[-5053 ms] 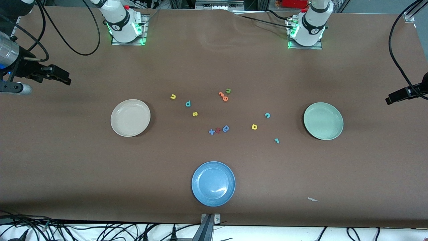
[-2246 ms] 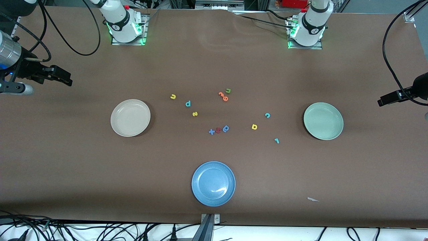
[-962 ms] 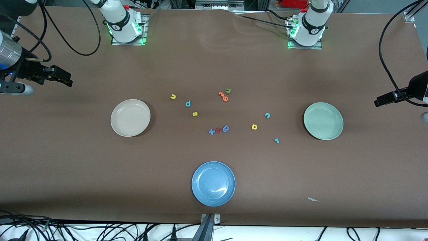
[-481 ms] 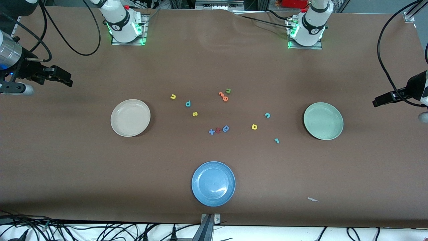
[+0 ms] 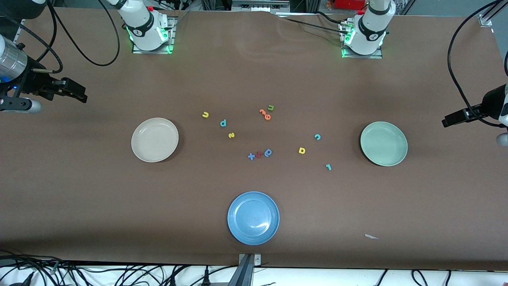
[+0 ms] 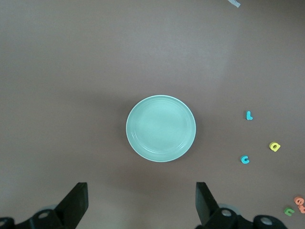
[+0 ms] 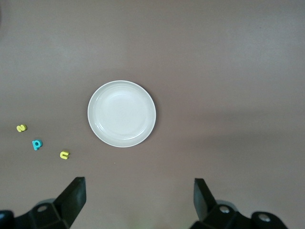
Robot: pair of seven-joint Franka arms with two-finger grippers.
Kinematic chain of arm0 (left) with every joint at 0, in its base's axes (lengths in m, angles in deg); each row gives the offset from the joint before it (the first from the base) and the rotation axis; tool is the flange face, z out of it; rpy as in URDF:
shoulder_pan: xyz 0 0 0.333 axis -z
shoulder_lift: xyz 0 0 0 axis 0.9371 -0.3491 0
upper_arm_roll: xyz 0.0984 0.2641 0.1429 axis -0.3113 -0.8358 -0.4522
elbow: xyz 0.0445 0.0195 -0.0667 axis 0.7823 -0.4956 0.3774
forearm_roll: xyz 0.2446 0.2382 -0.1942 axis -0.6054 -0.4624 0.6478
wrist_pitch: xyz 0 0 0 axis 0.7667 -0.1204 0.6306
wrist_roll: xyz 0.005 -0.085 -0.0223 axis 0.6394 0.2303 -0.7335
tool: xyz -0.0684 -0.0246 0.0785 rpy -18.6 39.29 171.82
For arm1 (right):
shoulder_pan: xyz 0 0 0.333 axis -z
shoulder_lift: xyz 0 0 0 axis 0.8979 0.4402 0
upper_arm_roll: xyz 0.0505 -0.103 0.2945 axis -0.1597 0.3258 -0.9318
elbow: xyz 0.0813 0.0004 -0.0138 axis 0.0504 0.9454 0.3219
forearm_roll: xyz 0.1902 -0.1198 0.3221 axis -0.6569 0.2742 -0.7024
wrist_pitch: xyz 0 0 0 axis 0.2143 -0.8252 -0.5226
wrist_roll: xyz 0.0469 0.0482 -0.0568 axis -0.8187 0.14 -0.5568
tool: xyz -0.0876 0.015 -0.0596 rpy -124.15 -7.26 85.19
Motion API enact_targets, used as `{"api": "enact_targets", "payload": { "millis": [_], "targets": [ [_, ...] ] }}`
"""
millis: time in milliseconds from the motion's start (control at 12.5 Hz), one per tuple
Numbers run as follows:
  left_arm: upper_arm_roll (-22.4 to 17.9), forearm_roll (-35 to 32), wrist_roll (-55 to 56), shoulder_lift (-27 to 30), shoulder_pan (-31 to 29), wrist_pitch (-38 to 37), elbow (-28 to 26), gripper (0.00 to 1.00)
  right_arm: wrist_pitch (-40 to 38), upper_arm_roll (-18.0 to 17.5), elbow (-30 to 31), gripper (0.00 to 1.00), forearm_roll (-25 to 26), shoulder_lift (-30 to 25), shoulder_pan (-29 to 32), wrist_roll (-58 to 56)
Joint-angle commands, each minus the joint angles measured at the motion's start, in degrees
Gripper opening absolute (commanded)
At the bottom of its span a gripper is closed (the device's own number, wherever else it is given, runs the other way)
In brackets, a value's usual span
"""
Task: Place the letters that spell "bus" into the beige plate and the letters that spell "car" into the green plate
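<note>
Both end effectors, left and right, hang wide open and empty; the left has crept toward the green plate, letters untouched.

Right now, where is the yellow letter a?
In the front view the yellow a lies on the table between the teal c and the teal r, toward the left arm's end, well to the left of the green plate.

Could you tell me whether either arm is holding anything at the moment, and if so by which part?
Nothing is held: the left pincer and the right pincer both hang open and empty.
</note>
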Motion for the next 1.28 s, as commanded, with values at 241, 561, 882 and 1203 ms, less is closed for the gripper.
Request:
{"api": "enact_targets", "payload": {
  "millis": [241,561,882,1203],
  "targets": [
    [0.01,1.09,7.12,-1.97,3.27,1.83,-0.33,0.99,0.17,-0.13,0.57,1.0,-0.1,-0.62,-0.06,0.17],
    [0.01,1.26,21.0,-6.88,8.9,6.92,-0.24,0.99,0.17,-0.22,0.57,1.0,-0.1,-0.71,-0.14,0.17],
    [0.01,5.39,33.31,-12.33,12.5,11.24,-0.85,0.99,0.44,-0.57,0.57,1.0,0.17,-0.62,-0.32,0.26],
    [1.15,6.36,40.7,-13.58,14.18,19.13,-8.03,0.99,0.35,-0.83,0.65,1.0,-0.01,-0.45,-0.76,0.17]
  ]
}}
